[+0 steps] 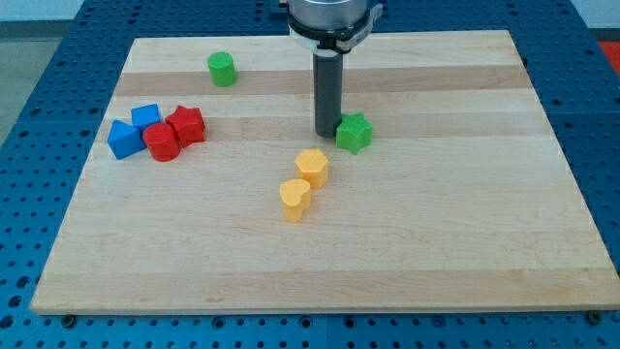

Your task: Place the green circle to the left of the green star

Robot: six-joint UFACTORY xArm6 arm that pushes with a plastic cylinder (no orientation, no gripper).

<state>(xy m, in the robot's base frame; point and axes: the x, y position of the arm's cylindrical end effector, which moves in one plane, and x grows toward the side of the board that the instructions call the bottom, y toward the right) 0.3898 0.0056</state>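
Tip (326,133) touching green star (354,132) on its left side, nr bench (465,252) centre. Green circle (222,69) well apart, twd top-left corner. No pincer fitted, state n/a.

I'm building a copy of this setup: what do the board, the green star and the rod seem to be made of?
Board: pale wood, visible grain and plank bands, matte.
Green star: probably plastic, uniform colour, slight sheen.
Rod: dark, smooth, perhaps metal or plastic; I cannot tell. My tip sits just at the star's left.
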